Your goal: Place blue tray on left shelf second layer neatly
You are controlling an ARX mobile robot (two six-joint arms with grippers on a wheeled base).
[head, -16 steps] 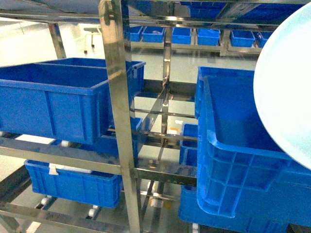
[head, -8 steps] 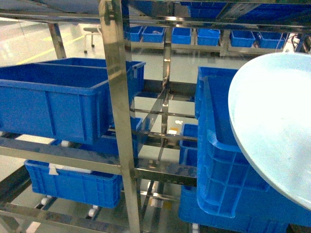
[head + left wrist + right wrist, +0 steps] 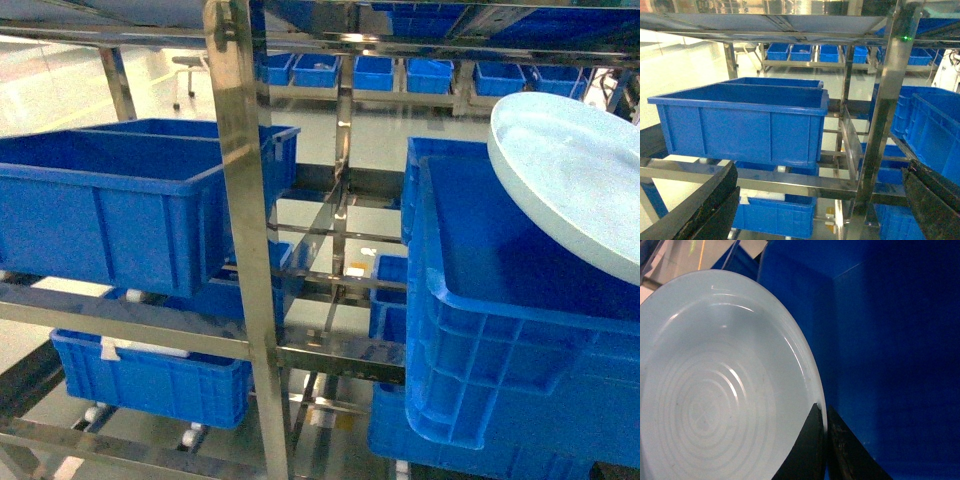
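Tray: the pale blue tray (image 3: 570, 180) hangs tilted at the right of the head view, its near edge lower, above the open top of a dark blue crate (image 3: 510, 330); it runs out of the picture on the right.
Right claw: the right gripper (image 3: 825, 427) pinches the tray's (image 3: 720, 390) rim, one dark finger on the inner face and one on the outer, at the rim's lower right in the wrist view. The crate's (image 3: 890, 350) inside fills the background behind it.
Left claw: the left gripper (image 3: 815, 210) is spread wide, with a finger (image 3: 695, 210) at each lower corner of its view and nothing between them.
Shelf: the steel rack (image 3: 245, 230) stands left of the tray, well apart from it; another crate (image 3: 120, 210) sits on its rails.
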